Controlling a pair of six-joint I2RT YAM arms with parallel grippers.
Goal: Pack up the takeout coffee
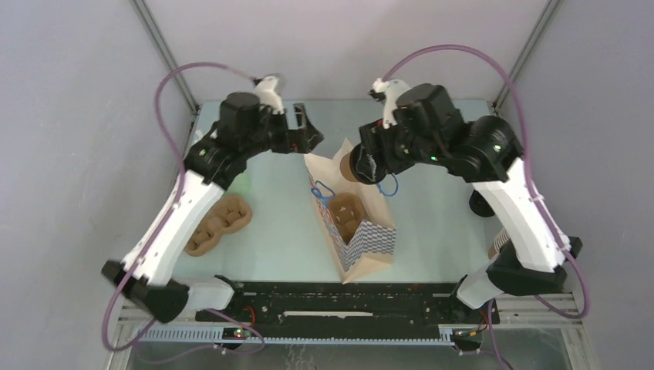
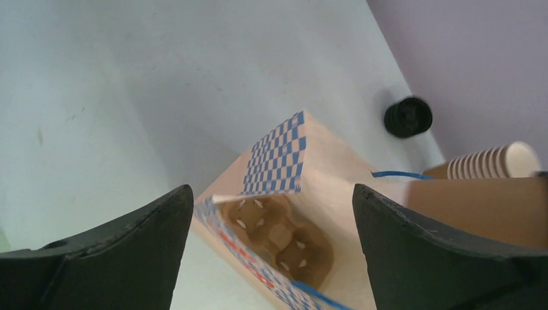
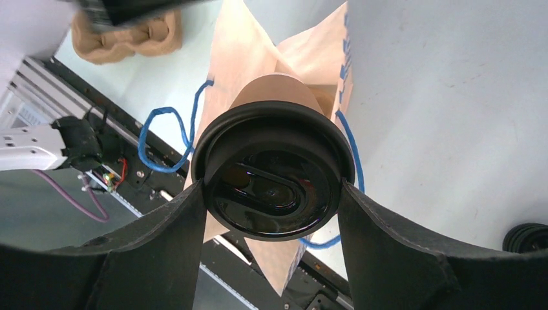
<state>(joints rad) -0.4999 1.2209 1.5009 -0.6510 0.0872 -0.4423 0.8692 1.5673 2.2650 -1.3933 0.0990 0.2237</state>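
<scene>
Tan takeout coffee (image 3: 274,187) clamped, seemingly above bag (image 3: 249,51)

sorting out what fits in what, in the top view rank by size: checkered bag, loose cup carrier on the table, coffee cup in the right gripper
1. checkered paper bag
2. loose cardboard cup carrier
3. takeout coffee, clearly smallest, though the right gripper hides part of it

The takeout coffee (image 3: 274,90) is dull tan paper, and its lid (image 3: 271,194) is shiny black plastic. The bag (image 1: 369,240) is smooth, dull paper, and the tray (image 1: 218,223) at its 9 o'clock looks like rough brown cardboard. The table (image 1: 278,231) looks very smooth
</scene>
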